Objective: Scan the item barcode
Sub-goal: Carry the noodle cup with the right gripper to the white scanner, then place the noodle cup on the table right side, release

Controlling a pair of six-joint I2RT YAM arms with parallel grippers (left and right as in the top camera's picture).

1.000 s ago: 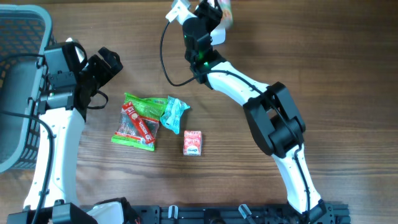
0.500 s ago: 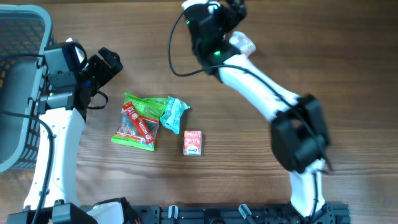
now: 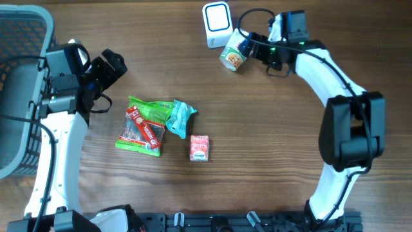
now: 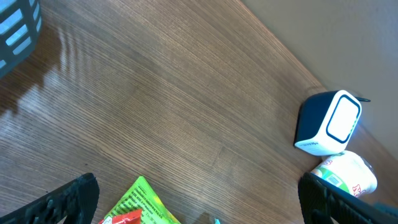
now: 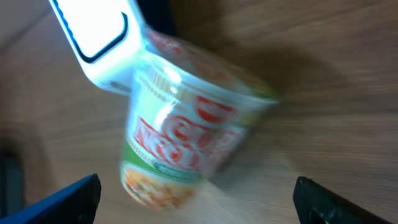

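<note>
Small red box (image 3: 200,147): low in the middle of the overhead view, flat on the wooden surface (image 3: 270,167).
Green packet (image 3: 143,125): left of the red box, lying flat, with a red strip on it.
Blue packet (image 3: 180,118): touches the right side of the green packet, just above the red box.
Left claw (image 3: 111,66): at the left of the frame, above the packets, wide open, with nothing in it.
Basket (image 3: 19,38): grey, in the upper left corner, beside the left arm.
Noodle cup (image 3: 234,57): top middle of the frame, lying tipped on the surface, right under the scanner. I cannot tell if they touch.
Right claw (image 3: 254,48): just right of the cup, wide open and not gripping it. The wrist view is blurry, with the cup between the two far-apart tips.
Scanner (image 3: 217,17): a small white box with a dark-edged window, at the top edge.
</note>
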